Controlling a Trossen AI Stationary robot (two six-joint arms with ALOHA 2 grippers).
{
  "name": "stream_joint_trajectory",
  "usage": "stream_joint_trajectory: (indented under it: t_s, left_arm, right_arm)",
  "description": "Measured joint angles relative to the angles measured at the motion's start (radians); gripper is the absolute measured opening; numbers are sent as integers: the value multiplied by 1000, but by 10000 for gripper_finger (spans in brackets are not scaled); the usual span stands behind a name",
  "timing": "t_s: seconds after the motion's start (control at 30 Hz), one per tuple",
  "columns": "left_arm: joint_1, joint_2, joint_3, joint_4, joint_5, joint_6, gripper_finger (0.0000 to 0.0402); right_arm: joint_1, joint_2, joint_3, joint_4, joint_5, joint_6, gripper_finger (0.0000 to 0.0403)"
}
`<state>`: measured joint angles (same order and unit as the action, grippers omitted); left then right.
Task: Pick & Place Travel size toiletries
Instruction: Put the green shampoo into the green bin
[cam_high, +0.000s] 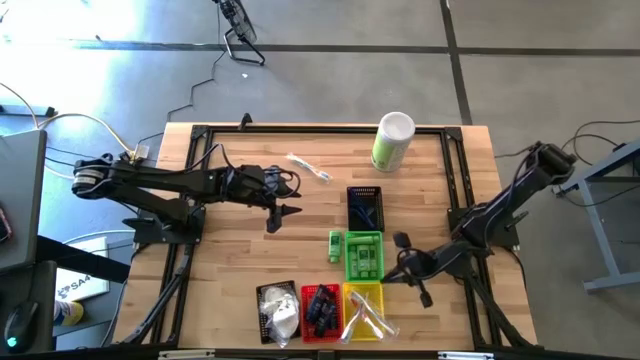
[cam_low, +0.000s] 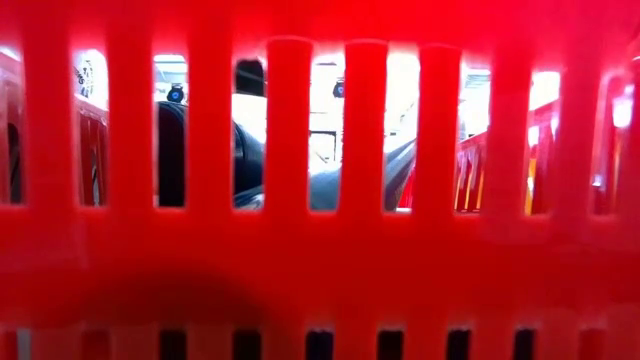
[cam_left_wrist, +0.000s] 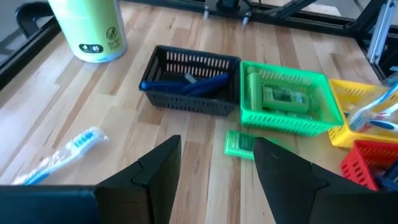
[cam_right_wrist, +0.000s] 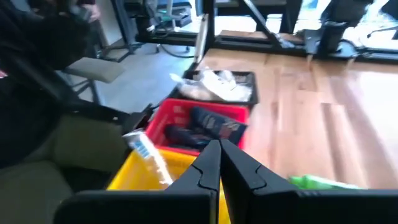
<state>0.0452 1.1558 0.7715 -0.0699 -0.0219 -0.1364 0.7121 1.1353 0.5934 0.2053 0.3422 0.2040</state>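
Here, a wooden table (cam_high: 240, 290) is carrying five small slotted baskets, with the green basket (cam_high: 363, 262) as the landmark. The left gripper (cam_high: 282, 213) is hovering well to the left of it, its fingers (cam_left_wrist: 155, 168) standing apart with nothing between them. A small green bottle (cam_left_wrist: 239, 144) is lying loose on the wood just beside the green basket, which is itself holding green bottles (cam_left_wrist: 283, 98). Behind it, the black basket (cam_high: 364, 207) is holding dark blue tubes (cam_left_wrist: 186, 85). A clear-wrapped toothbrush (cam_high: 308, 166) is lying loose farther back, near a tall green-and-white canister (cam_high: 392, 141). In front of the green basket sit a yellow basket (cam_high: 364, 310) with wrapped sticks, a red basket (cam_high: 320, 311) with blue tubes, and another black basket (cam_high: 278, 312) with white pouches (cam_right_wrist: 214, 86). The right gripper (cam_right_wrist: 219, 154) is hovering just right of the green basket, fingers pressed together and holding nothing. The low view is blocked almost entirely by the red basket's wall, showing dark shapes, bright background and other basket walls through its slots.
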Motion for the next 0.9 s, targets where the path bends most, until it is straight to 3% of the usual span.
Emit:
stream_joint_trajectory:
  t_s: [0.57, 0.9]
  left_arm:
    - [-68, 273, 0, 220, 6, 35, 198]
    - [-66, 373, 0, 379, 1, 60, 193]
  right_arm:
    - [-243, -12, 0, -8, -1, -214, 2]
    - [-374, -125, 0, -32, -4, -262, 2]
